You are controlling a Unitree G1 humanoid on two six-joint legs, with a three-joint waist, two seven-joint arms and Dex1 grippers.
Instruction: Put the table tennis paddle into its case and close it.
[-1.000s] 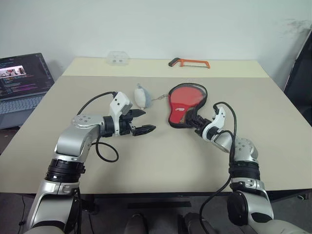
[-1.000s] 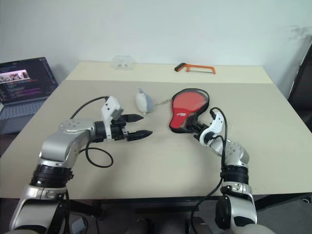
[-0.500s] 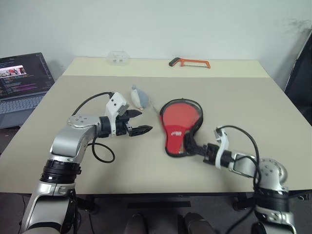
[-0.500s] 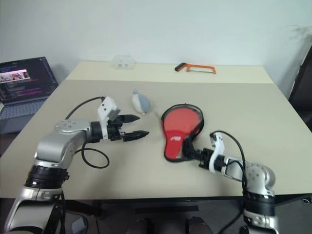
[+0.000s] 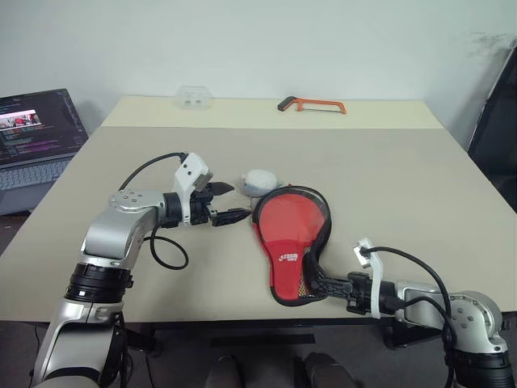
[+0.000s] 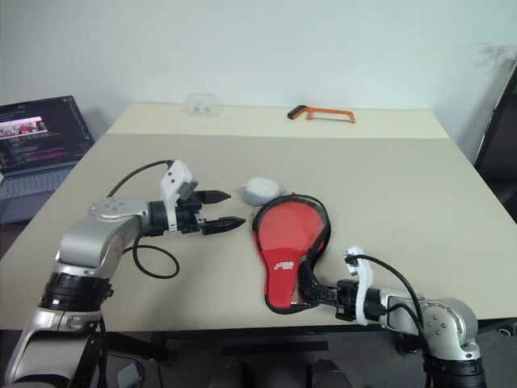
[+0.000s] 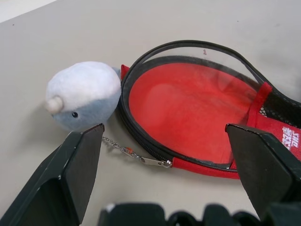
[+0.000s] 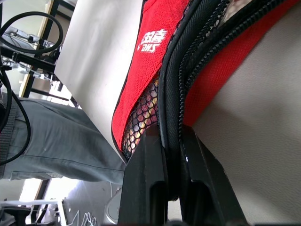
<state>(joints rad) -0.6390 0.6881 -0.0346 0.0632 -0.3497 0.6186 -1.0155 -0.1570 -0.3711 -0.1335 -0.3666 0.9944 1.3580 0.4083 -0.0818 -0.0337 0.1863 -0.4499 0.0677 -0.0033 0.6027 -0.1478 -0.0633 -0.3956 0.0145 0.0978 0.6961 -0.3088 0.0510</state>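
While the case lies flat near the front edge of the table, its red face with the white logo is up, its round end points away from the robot and its zip gapes open around that rounded rim. Red shows inside the opening in the left wrist view; whether that is the table tennis paddle or just lining, I cannot tell. Down at the narrow mesh end, the right gripper has its two black fingers pinched tight on the case's black zipped edge, right at the table's front lip. Just beside the round end, touching it, sits a small white and grey-blue plush toy, with a thin chain running from it to the case's zip pull. Over on the left, the left gripper hovers above the table with its fingers spread wide, holding nothing, aimed at the plush toy and case. Further back: an orange-handled hacksaw, a small clear container, and off the table's left side, a laptop with its screen lit.
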